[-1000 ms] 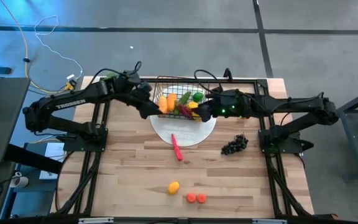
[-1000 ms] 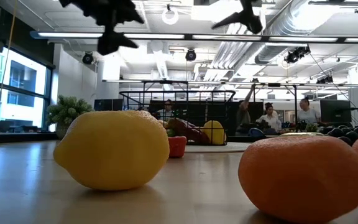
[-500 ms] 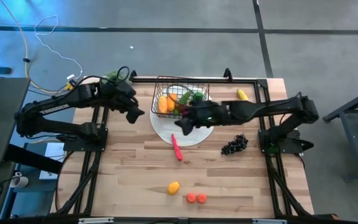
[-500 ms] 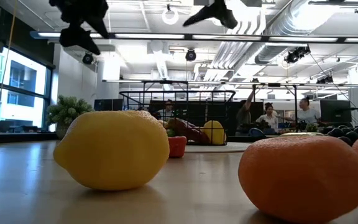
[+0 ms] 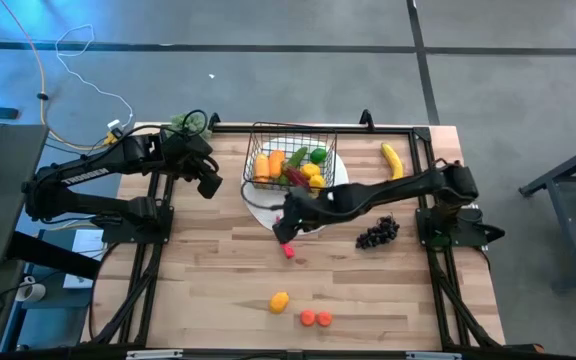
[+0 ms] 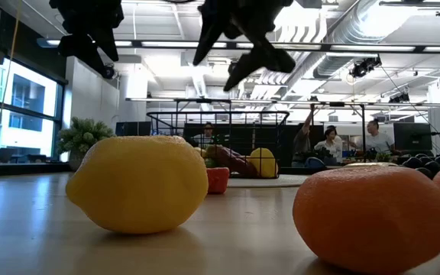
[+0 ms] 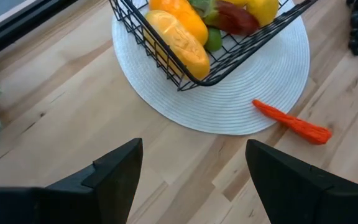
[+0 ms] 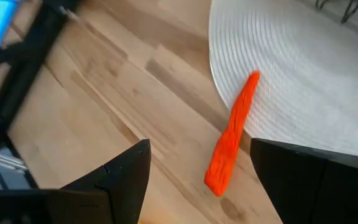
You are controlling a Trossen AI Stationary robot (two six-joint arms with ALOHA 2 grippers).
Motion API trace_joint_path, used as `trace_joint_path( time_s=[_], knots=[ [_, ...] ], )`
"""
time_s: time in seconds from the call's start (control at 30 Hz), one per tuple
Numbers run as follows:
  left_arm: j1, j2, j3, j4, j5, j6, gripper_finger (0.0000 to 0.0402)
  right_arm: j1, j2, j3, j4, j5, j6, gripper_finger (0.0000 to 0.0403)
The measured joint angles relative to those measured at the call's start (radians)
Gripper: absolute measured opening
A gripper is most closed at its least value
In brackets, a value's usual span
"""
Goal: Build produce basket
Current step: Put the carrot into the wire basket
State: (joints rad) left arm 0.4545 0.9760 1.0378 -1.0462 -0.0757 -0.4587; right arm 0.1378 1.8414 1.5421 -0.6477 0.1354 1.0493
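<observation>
Chilli [image 8: 231, 138] is the piece in hand, judging by where the right tool [image 5: 290, 222] hangs: directly over it, fingers spread and empty, the red pod showing between them in the right wrist view. The pod lies half on the rim of the white plate [image 5: 260, 207] and half on the bench [image 5: 208, 270], so it is probably slightly tilted. A good pick would come down with the fingers across the narrow width near the middle, not along the length, and close gently, since a smooth tapering toy could squirt out sideways. The lift must then clear the wire wall of the basket [image 5: 293, 130], which stands on the plate already holding several fruits.

The left tool [image 5: 208, 185] waits beside the plate, also spread and empty.

The plate is ribbed in fine rings, the basket thin black grid, the bench pale planks. A lemon [image 6: 137, 183], grapes [image 5: 377, 233] and a banana [image 5: 393, 160] lie loose.
</observation>
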Motion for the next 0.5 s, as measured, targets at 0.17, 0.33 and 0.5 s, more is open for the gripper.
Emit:
trace_joint_path(
  time_s=[0.17, 0.33, 0.5],
  knots=[
    [0.000, 0.000, 0.000, 0.000, 0.000, 0.003, 0.0275, 0.020, 0.064, 0.000, 0.001, -0.004, 0.022, 0.0256],
    [0.000, 0.000, 0.000, 0.000, -0.004, 0.009, 0.0275, 0.036, 0.118, -0.001, 0.004, -0.005, 0.051, 0.0256],
    [0.000, 0.000, 0.000, 0.000, -0.018, 0.010, 0.0275, 0.049, 0.167, -0.001, 0.015, -0.005, 0.065, 0.0255]
  ],
)
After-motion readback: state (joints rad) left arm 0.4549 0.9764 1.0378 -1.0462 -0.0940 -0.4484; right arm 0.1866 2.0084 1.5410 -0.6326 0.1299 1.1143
